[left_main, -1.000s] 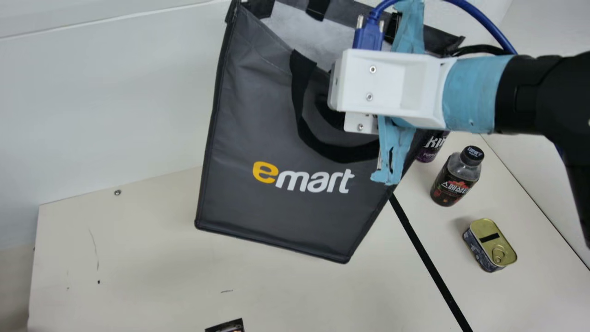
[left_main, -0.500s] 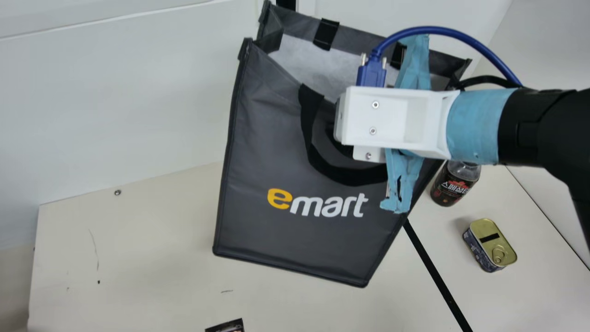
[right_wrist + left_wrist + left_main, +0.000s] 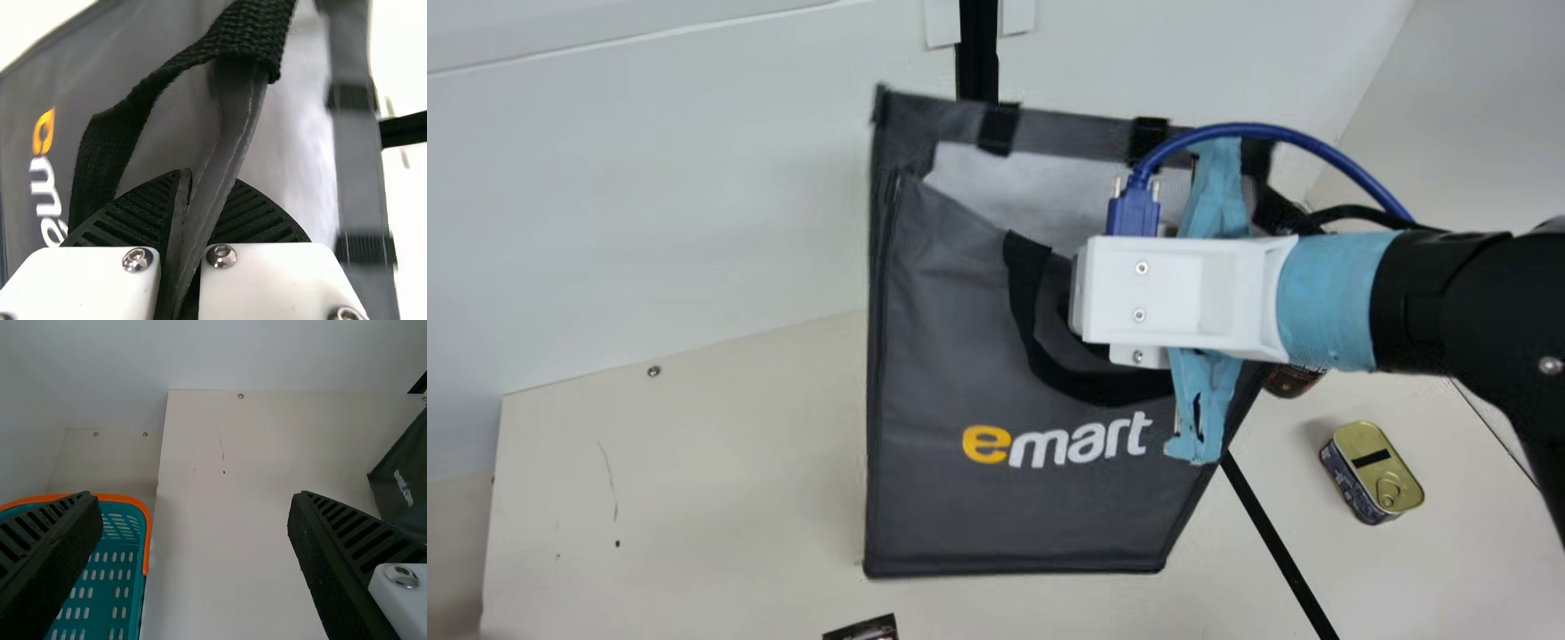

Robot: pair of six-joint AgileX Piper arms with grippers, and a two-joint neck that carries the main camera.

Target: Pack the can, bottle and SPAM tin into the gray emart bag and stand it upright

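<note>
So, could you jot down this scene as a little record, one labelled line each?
Bag: gray emart bag, mouth up and open; can't tell if it touches the table
Right gripper: shut on the bag's rim
Left gripper: open, nothing between its fingers
Tin: on the table, outside the bag
Basket: teal, orange rim

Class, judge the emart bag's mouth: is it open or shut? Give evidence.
Open: pale lining shows inside the bag, between its front and back rims.
</note>
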